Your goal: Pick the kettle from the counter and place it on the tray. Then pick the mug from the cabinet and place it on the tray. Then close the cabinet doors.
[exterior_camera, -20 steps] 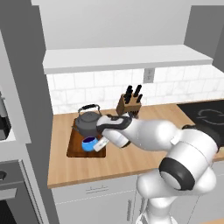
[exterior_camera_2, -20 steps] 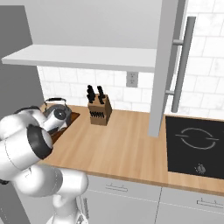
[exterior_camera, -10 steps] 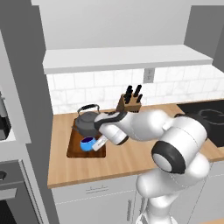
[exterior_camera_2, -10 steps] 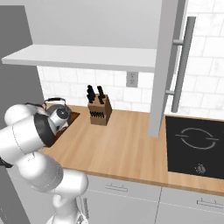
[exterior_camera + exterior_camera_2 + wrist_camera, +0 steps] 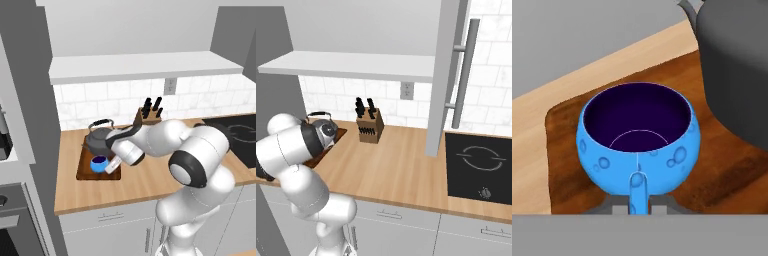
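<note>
The gripper (image 5: 113,165) is seen low over the tray (image 5: 83,171), at the near right side of the mug (image 5: 99,163). In the hand view the mug (image 5: 639,141) stands directly ahead of the fingertips (image 5: 614,207), its small handle pointing straight back between them. The jaws are drawn almost fully together on that handle, so the mug is gripped by its handle. The mug is upright, its dark inside open to the camera, and its base appears to rest on the tray (image 5: 567,165), though contact cannot be made out for certain.

The kettle (image 5: 100,139) is set on the far part of the tray, just behind the mug and close beside it; in the hand view its dark body (image 5: 737,65) rises near the mug's right side, and whether the two touch cannot be told. The tray lies on the counter (image 5: 140,182), toward its left end. A knife block (image 5: 149,115) stands by the tiled wall, to the right of the tray. In the right base view the kettle (image 5: 325,130) is partly hidden behind the arm, and a cabinet door (image 5: 448,75) with its bar handle stands open, well to the right of the tray.
</note>
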